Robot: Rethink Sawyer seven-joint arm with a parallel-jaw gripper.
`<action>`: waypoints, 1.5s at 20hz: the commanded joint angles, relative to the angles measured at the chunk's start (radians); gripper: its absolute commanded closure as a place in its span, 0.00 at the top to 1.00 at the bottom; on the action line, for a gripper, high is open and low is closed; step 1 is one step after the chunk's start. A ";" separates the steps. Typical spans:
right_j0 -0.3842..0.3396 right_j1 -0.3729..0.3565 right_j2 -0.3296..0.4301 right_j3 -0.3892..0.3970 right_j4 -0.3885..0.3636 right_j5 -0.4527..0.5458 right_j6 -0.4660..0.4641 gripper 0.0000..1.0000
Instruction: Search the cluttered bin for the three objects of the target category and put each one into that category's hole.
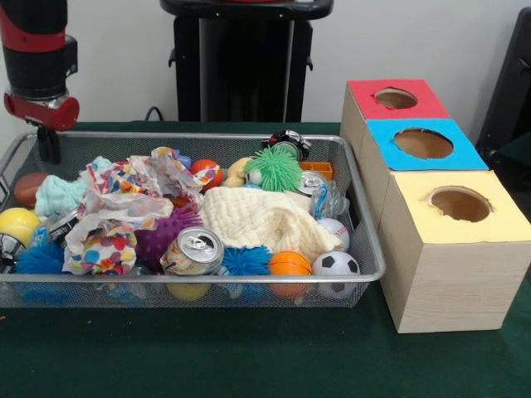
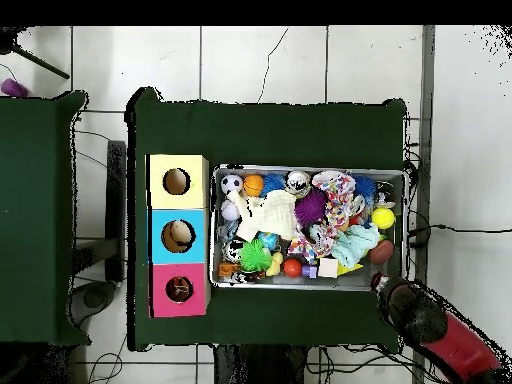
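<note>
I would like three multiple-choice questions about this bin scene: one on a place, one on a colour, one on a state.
1. Where does the soccer ball lie in the front view?
A. the bin's near corner beside the boxes
B. on the yellow box
C. on the green cloth

2. What colour is the top of the middle box?
A. red
B. blue
C. yellow

3. How does the silver can lie?
A. upright
B. crushed flat
C. tipped, with its top toward the camera

Answers: 1 A, it rests against the bin's front wall; 2 B, blue surrounds its hole; 3 C, its pull tab faces us.
</note>
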 commanded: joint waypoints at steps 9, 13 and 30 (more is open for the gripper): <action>-0.092 -0.023 0.123 0.002 -0.139 0.114 -0.056 1.00; -0.107 -0.025 0.138 -0.008 -0.146 0.139 -0.050 1.00; -0.111 0.021 0.140 -0.053 -0.172 0.154 -0.035 1.00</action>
